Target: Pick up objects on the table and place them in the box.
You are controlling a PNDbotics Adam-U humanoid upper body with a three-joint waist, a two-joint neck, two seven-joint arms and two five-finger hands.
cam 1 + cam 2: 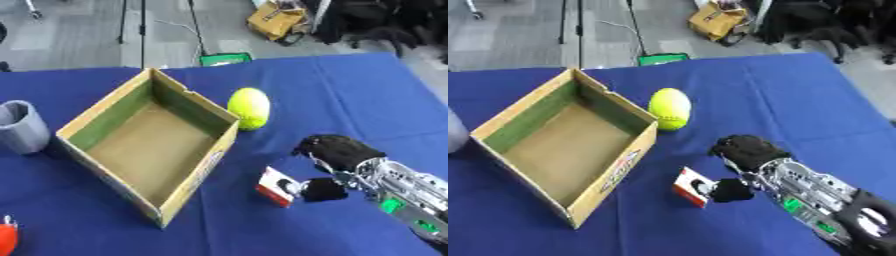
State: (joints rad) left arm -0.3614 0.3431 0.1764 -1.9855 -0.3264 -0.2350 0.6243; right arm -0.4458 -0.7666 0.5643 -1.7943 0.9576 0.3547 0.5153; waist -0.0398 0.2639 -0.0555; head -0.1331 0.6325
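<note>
Item, nearest: right hand point(337, 152), black-gloved, entering from the lower right on a silver arm with green marks. Its fingers are open, stretched out to the left in a dark mass; the thumb point(731, 190) reaches toward a small red-and-white box point(277, 186) and appears to touch its right end (the fingers are not closed around it).

Item: small red-and-white box, lying on the blue tablecloth point(350, 95) just right of the cardboard box's near corner, outside it.

Item: red object point(6, 239) at the lower left edge (left eye view only; its shape cannot be made out).

Item: cardboard box point(197, 175), open-topped, set askew at centre left, green band along the inner left wall, interior bare.

Item: grey cup point(21, 126), just left of the cardboard box; whole in the left eye view, only a sliver in the right eye view.

Item: yellow-green ball point(670, 109), beside the cardboard box's far right wall, resting on the cloth.
</note>
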